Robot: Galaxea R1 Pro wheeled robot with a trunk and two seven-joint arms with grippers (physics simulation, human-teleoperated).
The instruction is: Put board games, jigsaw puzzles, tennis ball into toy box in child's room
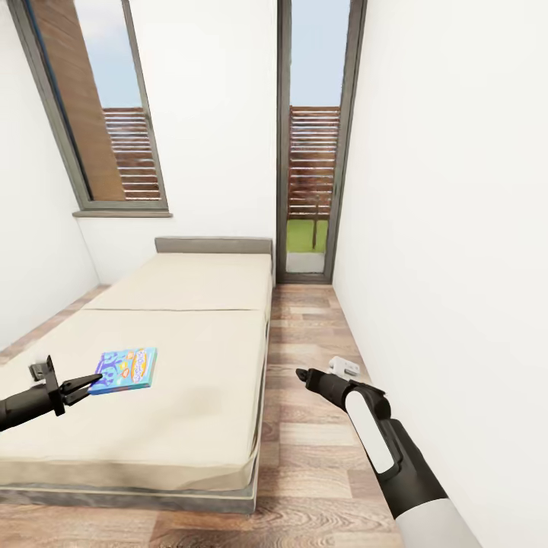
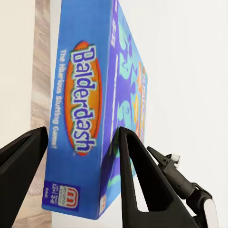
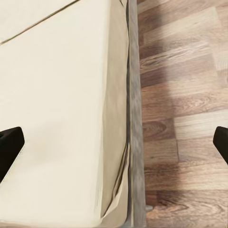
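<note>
A blue board game (image 1: 126, 370), its side printed "Balderdash" (image 2: 83, 109), is over the near left part of the cream bed (image 1: 183, 335). My left gripper (image 1: 90, 383) reaches in from the left, and its two black fingers (image 2: 135, 175) press on either side of the box's near edge, shut on it. I cannot tell whether the box rests on the bed or is just off it. To the right of the bed, my right gripper (image 1: 304, 375) hangs over the wood floor, open and holding nothing, with its fingertips (image 3: 10, 142) wide apart above the bed's edge (image 3: 118, 118).
A strip of wood-plank floor (image 1: 304, 426) runs between the bed and the white right wall. The small white object (image 1: 344, 367) by that wall is part of my right gripper. A tall glass door (image 1: 312, 152) stands at the far end, with a window (image 1: 99, 106) on the left.
</note>
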